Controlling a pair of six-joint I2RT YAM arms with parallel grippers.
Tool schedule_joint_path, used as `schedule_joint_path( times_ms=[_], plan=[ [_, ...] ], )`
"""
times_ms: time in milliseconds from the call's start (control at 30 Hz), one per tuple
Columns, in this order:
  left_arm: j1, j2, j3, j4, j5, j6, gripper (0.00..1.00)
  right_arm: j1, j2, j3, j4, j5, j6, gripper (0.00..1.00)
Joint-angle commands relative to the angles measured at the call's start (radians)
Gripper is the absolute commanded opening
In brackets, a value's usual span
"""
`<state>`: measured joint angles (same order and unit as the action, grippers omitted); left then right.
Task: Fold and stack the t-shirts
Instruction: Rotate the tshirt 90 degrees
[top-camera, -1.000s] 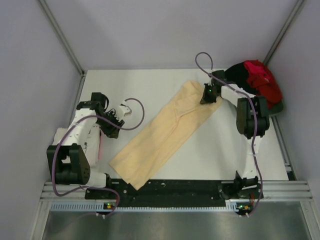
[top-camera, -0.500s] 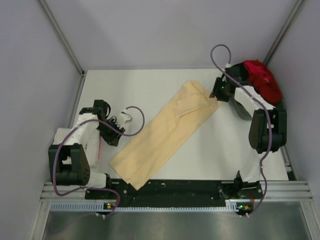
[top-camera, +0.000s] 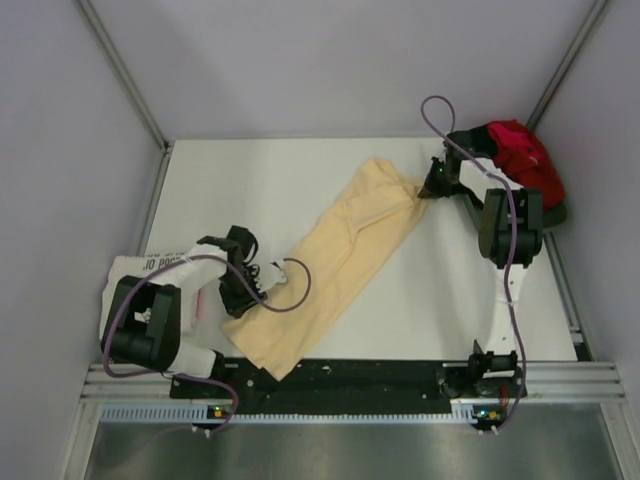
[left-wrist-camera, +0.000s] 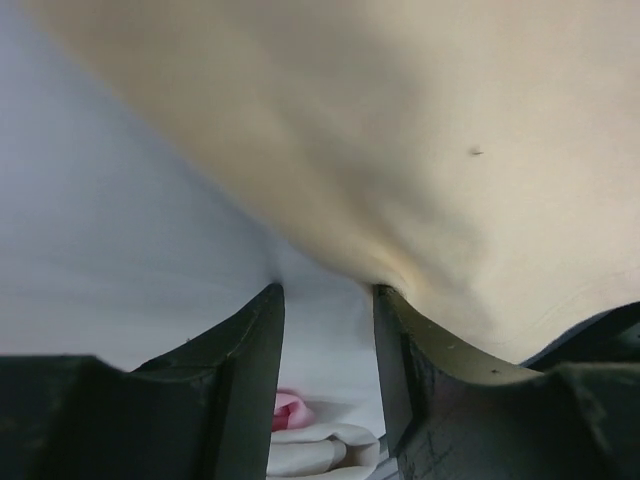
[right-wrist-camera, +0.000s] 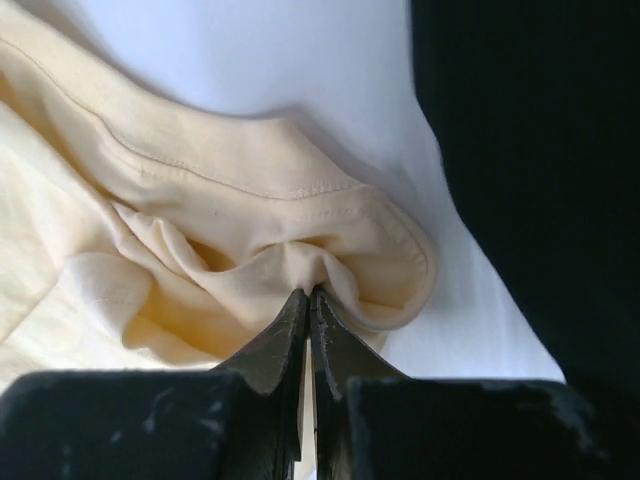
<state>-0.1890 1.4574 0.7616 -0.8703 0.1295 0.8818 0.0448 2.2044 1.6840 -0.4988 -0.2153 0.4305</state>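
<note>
The right tool (right-wrist-camera: 308, 292) clamps the yellow t-shirt's (top-camera: 335, 260) far corner while the left tool (left-wrist-camera: 326, 292), jaws apart, reaches its near edge, likely to stretch it flat.

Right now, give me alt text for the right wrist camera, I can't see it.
The right claw is shut on a bunched fold of the pale yellow t-shirt, near its stitched hem, on the white table. Black cloth fills the right side.

Bare table (top-camera: 250, 180) at far left and near right gives me passage. The pale yellow t-shirt (top-camera: 335, 265) bars the middle diagonally. Far right, the black t-shirt (right-wrist-camera: 530, 150) stands just beside my right gripper (right-wrist-camera: 308, 292), with a narrow strip between.
</note>
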Motion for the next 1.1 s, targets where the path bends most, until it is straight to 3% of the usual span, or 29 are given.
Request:
schedule_joint_path(
  times_ms=[0, 200, 300, 367, 433, 600, 700, 800, 900, 967, 1067],
  plan=[
    [-0.183, -0.002, -0.064, -0.004, 0.149, 0.034, 0.45, 0.020, 0.150, 0.224, -0.060, -0.079, 0.008, 0.00],
    [-0.443, 0.064, 0.042, -0.061, 0.338, 0.062, 0.47, 0.036, 0.434, 0.754, -0.055, -0.180, 0.083, 0.01],
    [-0.535, 0.104, 0.125, -0.093, 0.462, 0.074, 0.49, 0.064, 0.517, 0.930, -0.002, -0.214, 0.116, 0.32],
    [-0.556, 0.103, 0.175, -0.142, 0.502, 0.082, 0.50, 0.072, 0.474, 0.896, 0.061, -0.213, 0.102, 0.42],
    [-0.549, 0.049, 0.182, -0.180, 0.469, 0.080, 0.50, 0.064, 0.349, 0.800, 0.084, -0.187, 0.039, 0.51],
    [-0.501, -0.204, 0.108, -0.217, 0.283, 0.109, 0.51, 0.066, -0.034, 0.473, 0.094, -0.164, -0.185, 0.61],
    [-0.466, -0.247, 0.146, -0.279, 0.237, 0.114, 0.52, 0.093, -0.289, 0.208, 0.133, -0.179, -0.278, 0.65],
    [-0.460, -0.321, 0.133, -0.244, 0.292, 0.138, 0.55, 0.145, -0.551, -0.146, 0.238, -0.229, -0.390, 0.65],
    [-0.463, -0.374, 0.058, -0.167, 0.409, 0.212, 0.59, 0.233, -0.803, -0.479, 0.359, -0.327, -0.522, 0.65],
    [-0.466, -0.384, -0.023, -0.089, 0.436, 0.252, 0.61, 0.353, -0.976, -0.663, 0.390, -0.369, -0.668, 0.64],
    [-0.483, -0.381, -0.106, -0.029, 0.450, 0.325, 0.62, 0.567, -1.167, -0.870, 0.268, -0.430, -0.983, 0.67]
  ],
)
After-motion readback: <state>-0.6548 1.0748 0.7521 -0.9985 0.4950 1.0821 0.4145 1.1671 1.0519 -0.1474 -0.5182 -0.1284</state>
